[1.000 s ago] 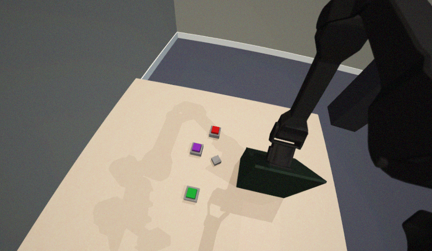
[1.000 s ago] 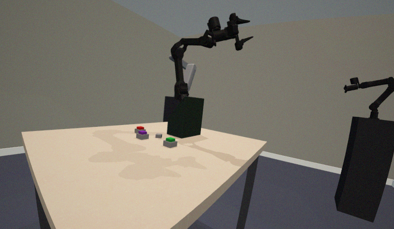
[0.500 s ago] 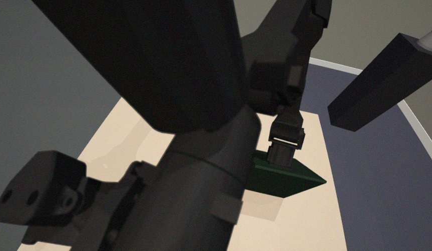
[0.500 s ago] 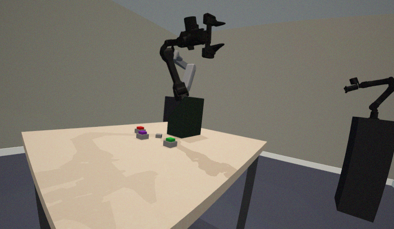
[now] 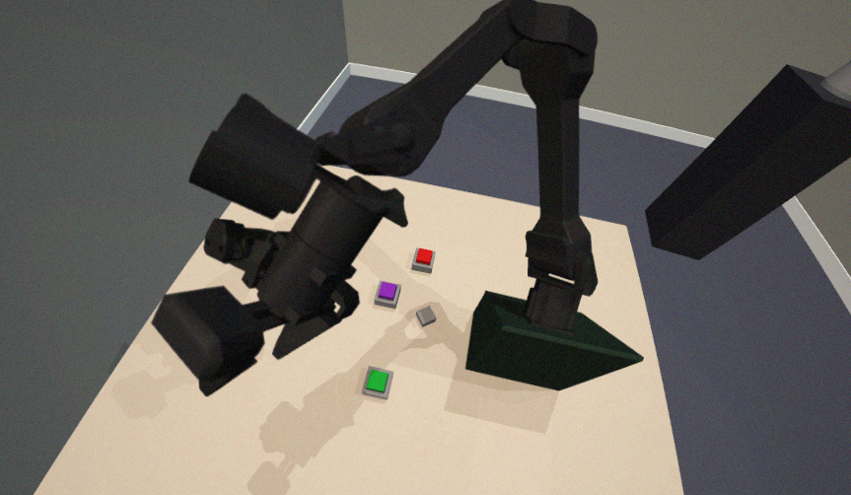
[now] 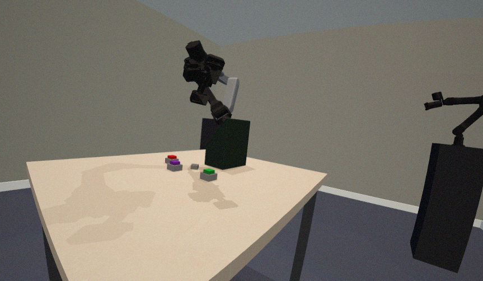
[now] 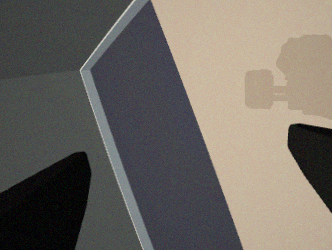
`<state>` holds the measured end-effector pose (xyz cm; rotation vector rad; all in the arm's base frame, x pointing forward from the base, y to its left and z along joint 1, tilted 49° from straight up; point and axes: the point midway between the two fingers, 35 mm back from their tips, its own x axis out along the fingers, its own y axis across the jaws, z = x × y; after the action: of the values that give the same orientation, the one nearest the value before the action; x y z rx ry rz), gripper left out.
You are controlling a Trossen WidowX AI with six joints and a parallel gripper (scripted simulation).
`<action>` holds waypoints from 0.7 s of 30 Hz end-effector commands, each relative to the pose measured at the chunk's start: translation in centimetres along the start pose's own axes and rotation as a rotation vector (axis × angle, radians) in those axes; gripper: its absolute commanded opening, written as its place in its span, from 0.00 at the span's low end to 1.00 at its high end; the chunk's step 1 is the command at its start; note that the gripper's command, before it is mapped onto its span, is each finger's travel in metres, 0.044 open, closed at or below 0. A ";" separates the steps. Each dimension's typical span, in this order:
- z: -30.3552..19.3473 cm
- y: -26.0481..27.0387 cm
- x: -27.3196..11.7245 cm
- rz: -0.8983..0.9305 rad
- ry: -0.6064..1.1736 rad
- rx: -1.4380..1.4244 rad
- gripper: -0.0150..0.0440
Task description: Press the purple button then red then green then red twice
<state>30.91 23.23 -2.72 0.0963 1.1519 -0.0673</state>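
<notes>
Top view: arm raised high over table [image 5: 538, 431], gripper [image 5: 255, 341] looming big at left-centre of frame, well above the surface.
Gripper state: fingers spread wide, nothing between them; wrist view shows two dark fingertips at lower left and right edge w/ only table edge, floor and wall between.
Purple button [image 5: 388, 290]: frame centre, just right of the gripper in top view; cap looks raised, not depressed.
Red button [image 5: 424, 256]: up and right of purple, near it; also looks un-pressed.
Green button [image 5: 377, 381]: lower centre of frame, apart from the other two.
Grey block [image 5: 425, 316]: small cube just below-right of purple, betw. purple and the arm's dark green base [image 5: 538, 344]. Looks undisturbed.
Exterior view: gripper [image 6: 197, 97] hangs high at upper centre of frame, far above the buttons clustered mid-table; purple button [image 6: 174, 162] sits in front of red [image 6: 172, 157], green [image 6: 209, 171] to the right.
Progress, est.: nothing in contact w/ any button; looks like step 1 (purple) is not done yet. All five presses prob. remain: purple, red, green, red, red. Can't confirm from pics alone whether any press has occurred.
Next, as judged: bring the tip down onto purple, keeping clear of the grey block close by.
</notes>
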 end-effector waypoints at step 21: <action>2.9 -28.1 -6.0 -0.840 0.304 -0.395 0.93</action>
<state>28.53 -4.39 2.30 -0.7277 1.4098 -0.5744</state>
